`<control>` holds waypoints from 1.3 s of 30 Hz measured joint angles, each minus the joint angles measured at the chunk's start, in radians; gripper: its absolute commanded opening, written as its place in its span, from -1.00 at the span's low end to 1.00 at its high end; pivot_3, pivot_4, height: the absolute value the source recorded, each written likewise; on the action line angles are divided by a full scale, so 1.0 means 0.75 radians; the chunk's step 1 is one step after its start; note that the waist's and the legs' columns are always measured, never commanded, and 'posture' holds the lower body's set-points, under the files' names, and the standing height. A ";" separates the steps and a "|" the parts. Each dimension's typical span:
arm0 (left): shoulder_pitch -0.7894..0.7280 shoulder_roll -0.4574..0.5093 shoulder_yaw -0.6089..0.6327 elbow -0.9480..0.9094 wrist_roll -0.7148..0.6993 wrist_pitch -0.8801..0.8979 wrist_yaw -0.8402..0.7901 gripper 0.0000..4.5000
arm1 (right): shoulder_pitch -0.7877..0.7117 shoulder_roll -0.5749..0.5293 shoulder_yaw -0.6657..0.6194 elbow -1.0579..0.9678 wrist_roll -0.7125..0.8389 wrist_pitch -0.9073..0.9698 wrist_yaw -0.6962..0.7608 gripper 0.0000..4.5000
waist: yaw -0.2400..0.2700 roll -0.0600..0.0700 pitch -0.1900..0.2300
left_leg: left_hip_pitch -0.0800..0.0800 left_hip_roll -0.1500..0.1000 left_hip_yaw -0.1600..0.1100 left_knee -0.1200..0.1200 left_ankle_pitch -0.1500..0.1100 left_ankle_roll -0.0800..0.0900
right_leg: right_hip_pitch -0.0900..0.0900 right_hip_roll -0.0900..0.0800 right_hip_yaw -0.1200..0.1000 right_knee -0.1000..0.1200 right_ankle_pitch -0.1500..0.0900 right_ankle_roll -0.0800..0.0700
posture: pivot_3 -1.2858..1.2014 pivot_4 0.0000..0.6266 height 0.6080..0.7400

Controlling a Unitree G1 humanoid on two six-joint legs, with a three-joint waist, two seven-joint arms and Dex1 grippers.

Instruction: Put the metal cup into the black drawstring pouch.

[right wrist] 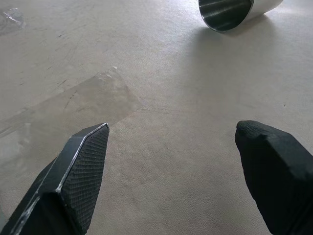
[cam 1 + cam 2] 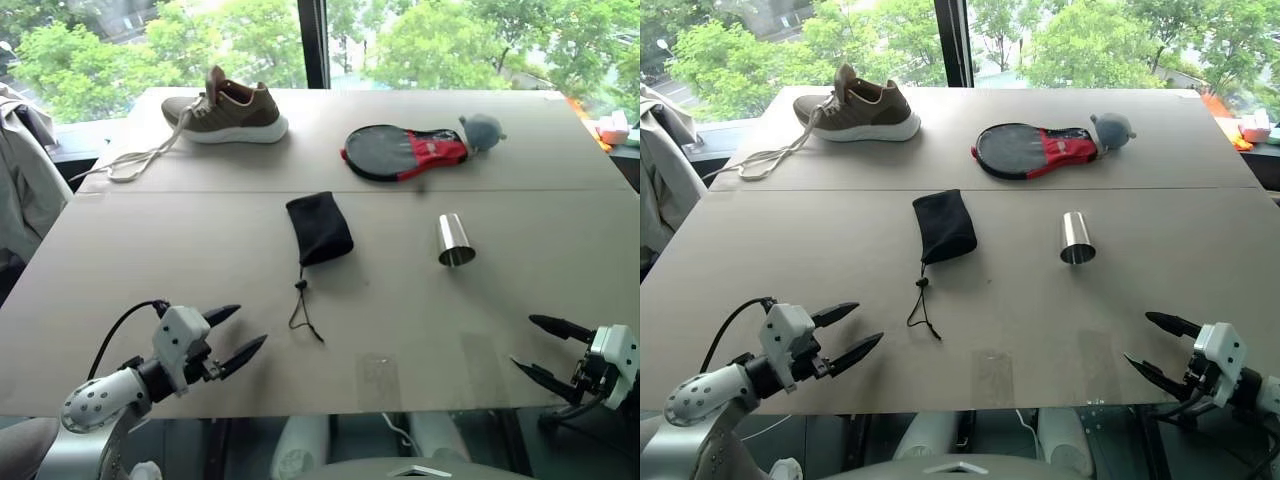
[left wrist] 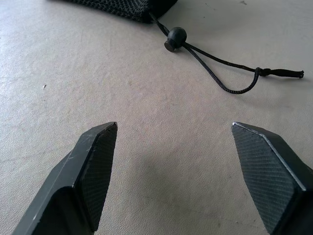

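We see the small shiny silver steel cup [image 2: 456,241] lying on its side on the pale beige tabletop [image 2: 180,250], its open mouth turned toward the near edge. It rests right of centre, well apart from our right gripper [image 2: 540,346], which rests near the front right corner with its two black fingers spread wide and nothing between them. In the right wrist view the cup's rim [image 1: 226,13] sits far beyond the fingertips [image 1: 87,147], off toward one side, with a patch of clear tape [image 1: 93,100] on the table at the left.

The soft black fabric drawstring pouch [image 2: 318,227] lies flat near the table's centre, left of the cup and apart from it, its thin dark cord [image 2: 303,310] and toggle [image 3: 175,38] trailing toward the front edge. Our left gripper [image 2: 234,337] rests on the front left area, fingers released and empty; the cord's loop lies just ahead of its tips, the pouch farther on.
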 measured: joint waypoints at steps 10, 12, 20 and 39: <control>-0.010 0.000 -0.008 0.026 -0.004 -0.026 -0.067 0.70 | -0.035 0.014 0.003 0.000 -0.001 0.001 -0.034 0.86 | 0.000 0.000 0.000 | 0.000 0.000 0.001 0.000 0.000 0.000 | 0.000 0.000 0.000 0.000 0.000 0.000 | 0.03 -0.52 1.00; -0.010 0.000 -0.008 0.026 -0.005 -0.025 -0.070 0.70 | -0.041 0.026 0.010 0.000 -0.001 0.002 -0.049 0.86 | 0.000 0.000 0.000 | 0.000 0.000 0.000 0.000 0.000 0.000 | 0.000 0.000 0.000 0.000 0.000 0.000 | 0.03 -0.52 1.00; -0.017 0.000 -0.007 0.026 -0.006 -0.017 -0.069 0.70 | -0.040 0.029 0.017 -0.002 -0.002 0.005 -0.062 0.86 | 0.001 0.000 0.000 | 0.000 0.000 0.001 0.000 0.000 0.000 | 0.000 0.000 0.000 0.000 0.000 0.000 | 0.03 -0.52 1.00; -0.557 -0.149 -0.337 0.088 0.330 -0.094 0.194 0.70 | -0.046 0.168 0.202 -0.436 0.036 0.154 -0.223 0.86 | 0.028 -0.001 -0.002 | 0.000 -0.001 0.000 0.004 0.000 0.000 | 0.004 0.004 -0.002 0.002 0.001 0.000 | 0.03 -0.52 1.00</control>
